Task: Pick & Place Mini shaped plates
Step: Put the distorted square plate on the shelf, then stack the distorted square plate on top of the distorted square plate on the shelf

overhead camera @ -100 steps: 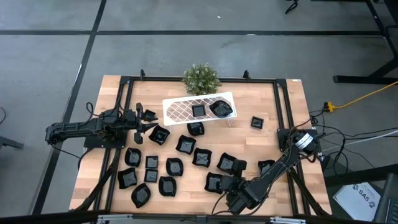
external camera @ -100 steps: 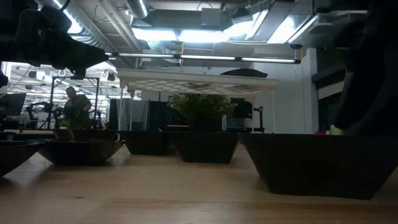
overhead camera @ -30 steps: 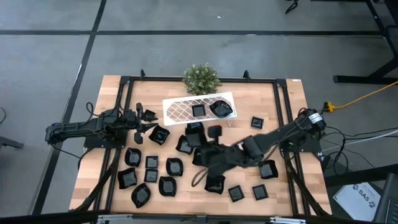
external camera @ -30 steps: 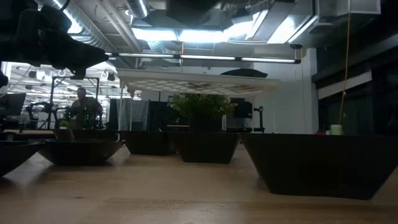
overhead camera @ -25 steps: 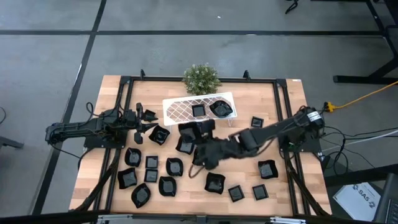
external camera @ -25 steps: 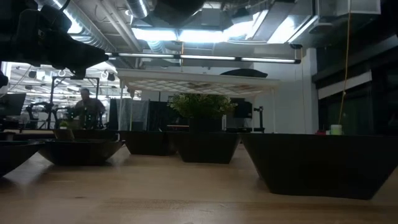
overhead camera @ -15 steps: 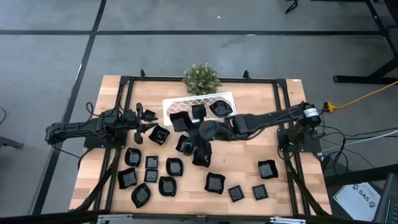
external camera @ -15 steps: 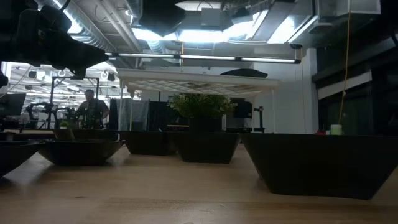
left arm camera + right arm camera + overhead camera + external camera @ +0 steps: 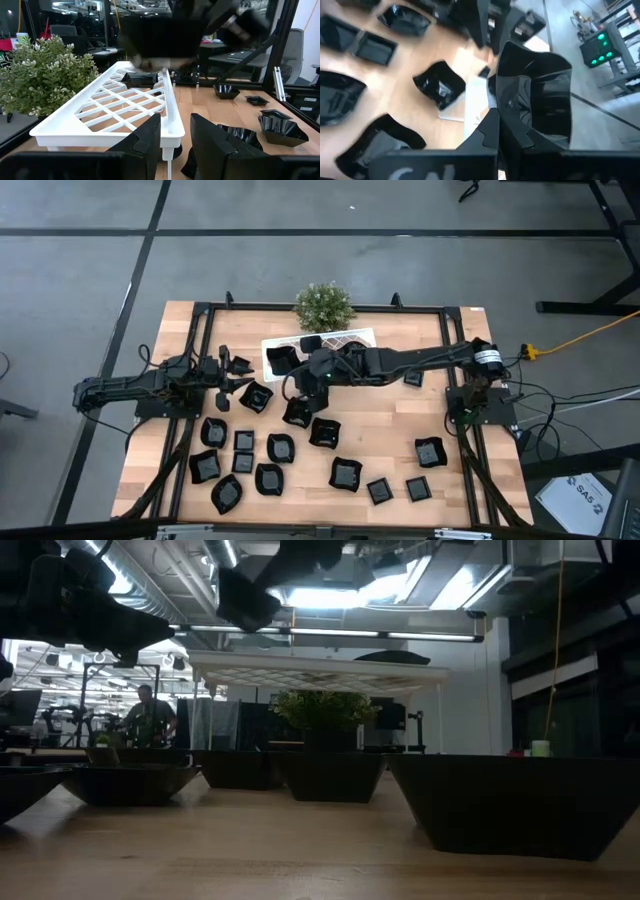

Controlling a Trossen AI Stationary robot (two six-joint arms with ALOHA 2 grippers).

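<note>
Reaching across to the white rack (image 9: 345, 340) near the bench's far edge, the right claw (image 9: 296, 363) is clamped on a black dish (image 9: 540, 95), likely for placing there. Parked at the left edge, the left claw (image 9: 228, 374) rests with fingers apart.

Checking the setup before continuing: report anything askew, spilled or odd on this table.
Nothing looks spilled or broken. The small glossy black dishes lie scattered loosely on the wooden table, facing all ways. The right gripper holds one black dish over the left end of the white lattice rack.
</note>
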